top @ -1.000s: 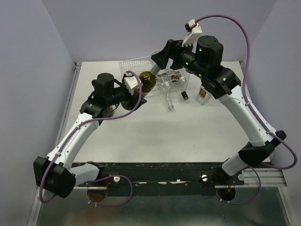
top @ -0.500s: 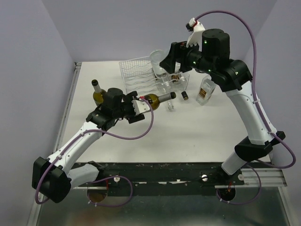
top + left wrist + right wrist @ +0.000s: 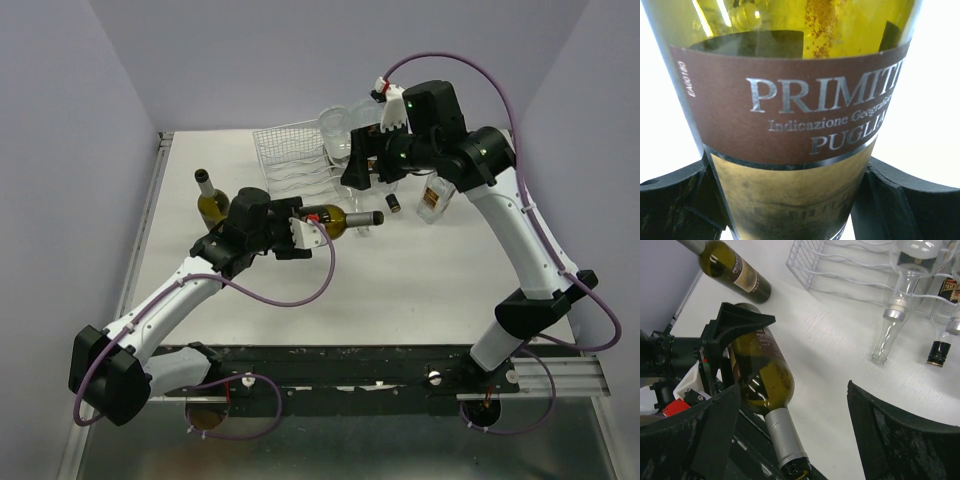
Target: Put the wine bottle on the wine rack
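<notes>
Bottle held — not on the rack yet
The wine rack sits upper middle; the wine bottle lies sideways just below it, squeezed in the left jaws — the right jaws gape wide, empty.

Close-up: wine bottle w/ brown label, clamped btw black fingers.

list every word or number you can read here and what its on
"PRIMITI", cut off by the picture edge: brown label on the wine bottle.
"Indicazione Geografi", cut off: same label.
"PUGLI", cut off: same label.
"EA00180", running sideways: left end of that label.
Label on the other green bottle: too blurred to read.
Dark label on a clear bottle: too blurred to read.
Labels in the overhead view: too small to read.
</notes>
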### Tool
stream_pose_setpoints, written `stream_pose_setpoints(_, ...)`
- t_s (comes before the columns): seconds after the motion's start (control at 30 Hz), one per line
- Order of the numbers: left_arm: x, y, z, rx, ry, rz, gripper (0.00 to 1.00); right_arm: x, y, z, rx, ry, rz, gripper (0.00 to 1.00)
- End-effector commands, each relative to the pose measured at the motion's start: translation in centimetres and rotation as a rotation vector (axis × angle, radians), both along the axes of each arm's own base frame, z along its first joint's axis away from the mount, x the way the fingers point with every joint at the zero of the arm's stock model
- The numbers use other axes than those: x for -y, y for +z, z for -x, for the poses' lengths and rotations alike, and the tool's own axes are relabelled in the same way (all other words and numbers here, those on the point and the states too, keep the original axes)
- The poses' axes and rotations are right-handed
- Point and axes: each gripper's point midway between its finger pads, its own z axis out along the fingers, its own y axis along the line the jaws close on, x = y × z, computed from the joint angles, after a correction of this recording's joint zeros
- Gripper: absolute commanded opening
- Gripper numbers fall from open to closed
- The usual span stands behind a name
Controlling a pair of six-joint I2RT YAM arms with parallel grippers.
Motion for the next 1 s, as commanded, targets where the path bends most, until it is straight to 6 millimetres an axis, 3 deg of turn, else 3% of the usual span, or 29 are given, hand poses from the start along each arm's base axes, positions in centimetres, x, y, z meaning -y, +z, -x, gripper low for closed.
stream_pose_setpoints(0.0,0.9,4.1,-1.2,0.161,-0.026,0.026,0.0,0.4,-1.9,1.7,-0.081,0.072,0.058,0.95)
stream_pose_setpoints(0.2,0.9,3.8,-1.5,0.195,-0.03,-0.013,0.0,0.8,-3.5,2.9,-0.138,0.116,0.105,0.96)
stream_pose_setpoints(0.4,0.9,3.9,-2.3,0.253,-0.03,-0.063,0.0,0.0,-6.0,5.6,-0.289,0.211,0.089,0.83)
stream_pose_setpoints(0.57,1.0,4.2,-2.7,0.291,-0.03,-0.079,0.0,0.5,-8.5,7.4,-0.388,0.247,0.114,0.8)
stream_pose_setpoints(0.97,1.5,4.5,-3.1,0.337,-0.047,-0.105,0.0,-0.6,-11.7,7.9,-0.485,0.293,0.145,0.75)
